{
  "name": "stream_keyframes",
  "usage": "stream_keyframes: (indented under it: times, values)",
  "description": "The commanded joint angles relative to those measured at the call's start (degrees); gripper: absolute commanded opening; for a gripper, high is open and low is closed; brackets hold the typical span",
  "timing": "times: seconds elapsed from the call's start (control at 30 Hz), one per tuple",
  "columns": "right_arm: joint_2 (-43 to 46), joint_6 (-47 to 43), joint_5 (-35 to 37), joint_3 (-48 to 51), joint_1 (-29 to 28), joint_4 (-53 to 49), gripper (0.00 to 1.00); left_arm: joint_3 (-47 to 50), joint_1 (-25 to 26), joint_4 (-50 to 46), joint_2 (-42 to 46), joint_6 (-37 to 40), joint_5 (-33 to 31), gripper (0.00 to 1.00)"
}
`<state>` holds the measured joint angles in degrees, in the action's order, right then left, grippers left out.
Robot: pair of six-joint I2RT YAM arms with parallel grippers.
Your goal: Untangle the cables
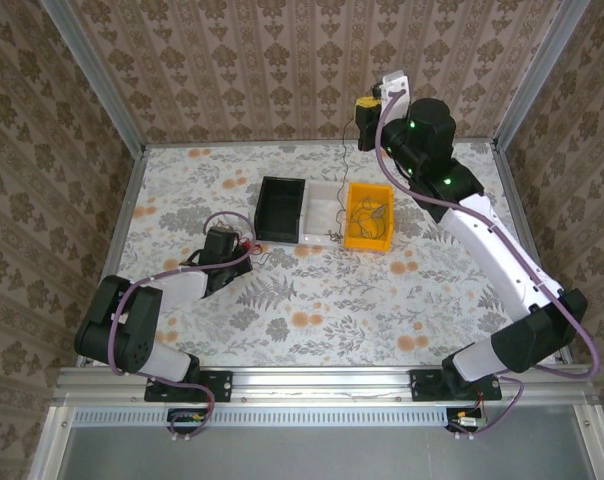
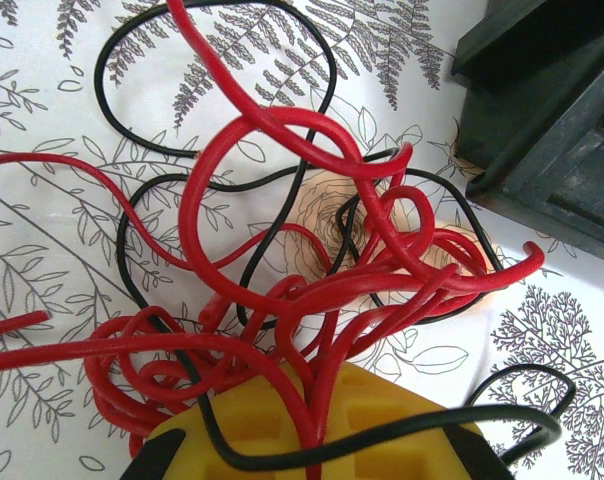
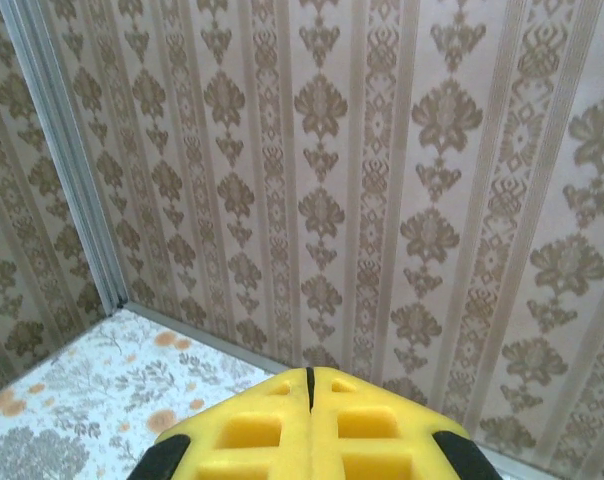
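Observation:
The cables (image 2: 282, 300) are a tangle of thin red wires with some black ones, lying on the floral table just left of the black bin (image 2: 552, 110). My left gripper (image 2: 317, 385) is low over the tangle and shut on red strands that run in between its yellow fingers. A black wire (image 2: 361, 446) lies across those fingers. From above, the left gripper (image 1: 244, 245) sits at the red bundle (image 1: 252, 247). My right gripper (image 1: 365, 118) is raised high at the back wall, shut, and a thin black cable (image 1: 342, 180) hangs from it down to the white tray (image 1: 322, 215). Its yellow fingers (image 3: 282, 430) are pressed together.
Three containers stand in a row mid-table: the black bin (image 1: 280, 210), the white tray and a yellow bin (image 1: 368, 238) holding more wires. Patterned walls and aluminium posts (image 1: 92, 75) close in the table at the back and sides.

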<state>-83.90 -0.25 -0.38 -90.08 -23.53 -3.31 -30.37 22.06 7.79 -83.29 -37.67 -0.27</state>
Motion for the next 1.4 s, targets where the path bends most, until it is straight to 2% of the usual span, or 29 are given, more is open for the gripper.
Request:
stream_keyframes:
  times: [0.0,0.33,0.47,0.67,0.8,0.93,1.07,1.2,1.37]
  values:
    - [0.3,-0.4,1.5,0.0,-0.3,0.7,0.03,1.5,0.3,-4.7,-1.7,1.5,0.7,0.0]
    - [-4.8,-0.3,1.2,-4.1,-0.3,-0.3,0.03,1.5,0.3,-4.2,-1.7,1.7,1.1,0.0]
    - [-6.0,1.3,1.3,-1.6,-0.3,-0.6,0.03,1.4,0.3,-4.0,-1.6,2.6,2.3,0.0]
    - [-7.8,6.5,3.8,6.6,-1.1,0.2,0.04,2.6,0.8,-0.6,2.5,6.6,8.0,0.0]
    - [-10.4,9.2,5.2,9.7,-2.1,0.0,0.04,4.5,1.1,3.7,8.4,10.2,13.7,0.0]
    - [-13.6,11.5,6.5,11.5,-3.3,-0.1,0.04,4.7,1.4,3.7,12.2,14.1,19.7,0.0]
    - [-17.1,14.0,7.1,11.2,-3.7,-0.9,0.05,6.7,3.7,6.5,14.5,14.6,19.6,0.0]
    - [-21.4,16.1,7.2,8.8,-3.8,-2.3,0.05,6.0,9.3,5.4,15.4,17.3,18.6,0.0]
    - [-26.8,18.8,7.8,5.2,-3.8,-5.2,0.06,5.7,10.3,4.6,16.0,17.7,17.1,0.0]
